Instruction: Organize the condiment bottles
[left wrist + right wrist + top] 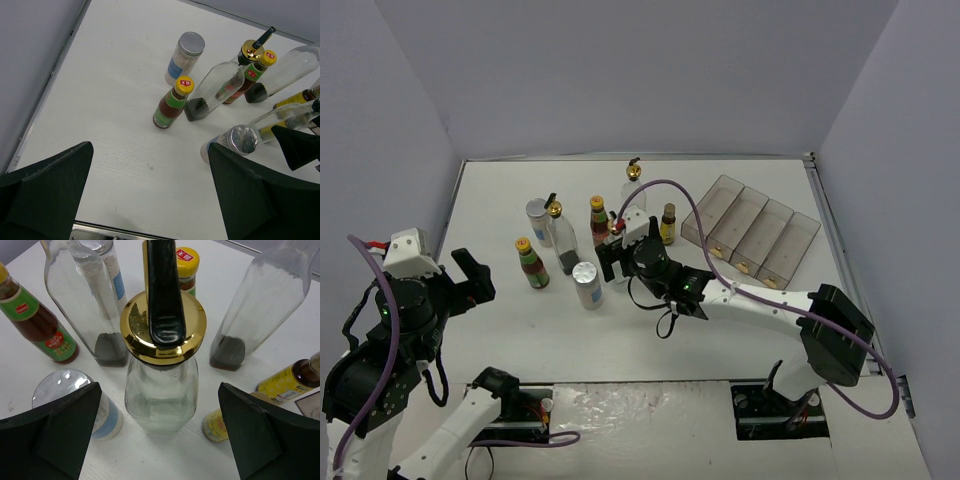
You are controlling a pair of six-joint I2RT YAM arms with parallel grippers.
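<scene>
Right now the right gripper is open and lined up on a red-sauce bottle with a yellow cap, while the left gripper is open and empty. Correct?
Not quite. The open right gripper is lined up on a tall clear glass bottle with a gold pourer, not a red-sauce one; the right wrist view shows it. The left gripper is open and empty, as stated.

White-and-black arms [770, 300], purple cables [665, 182]

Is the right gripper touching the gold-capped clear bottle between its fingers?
Apart. Right wrist view: the right gripper stands open, with white table visible between each finger and the clear bottle.
</scene>
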